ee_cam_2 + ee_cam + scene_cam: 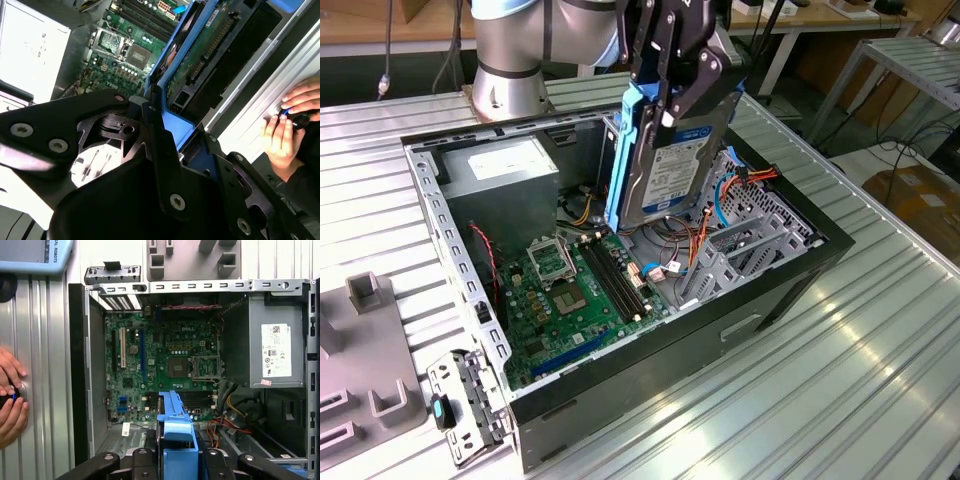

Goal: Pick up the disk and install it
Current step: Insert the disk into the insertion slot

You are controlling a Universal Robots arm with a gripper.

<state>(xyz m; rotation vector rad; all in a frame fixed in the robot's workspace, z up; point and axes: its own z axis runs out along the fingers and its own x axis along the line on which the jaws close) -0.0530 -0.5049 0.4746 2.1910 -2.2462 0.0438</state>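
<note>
A: Half done, I'd say. The gripper [670, 95] is clamped on the disk [672, 165], held over the open case [445, 230].

B: Seated yet?

A: No. In the exterior view it hangs at one o'clock from the motherboard [565, 290], beside the drive cage [750, 245] and not in it. Installing remains. Its long axis is near upright, label facing five o'clock, lower end pointing down.

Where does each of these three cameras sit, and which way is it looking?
Exterior view: off the arm, raised, looking slantwise down at the open computer case; the arm and its pincer, shut on the upright disk, show.
First wrist view: on the arm, looking straight down into the case at the motherboard; pincer parts in the foreground.
Second wrist view: on the arm, close behind the pincer, looking along the disk.
Both wrist views share a person's hand beside the case.
</note>
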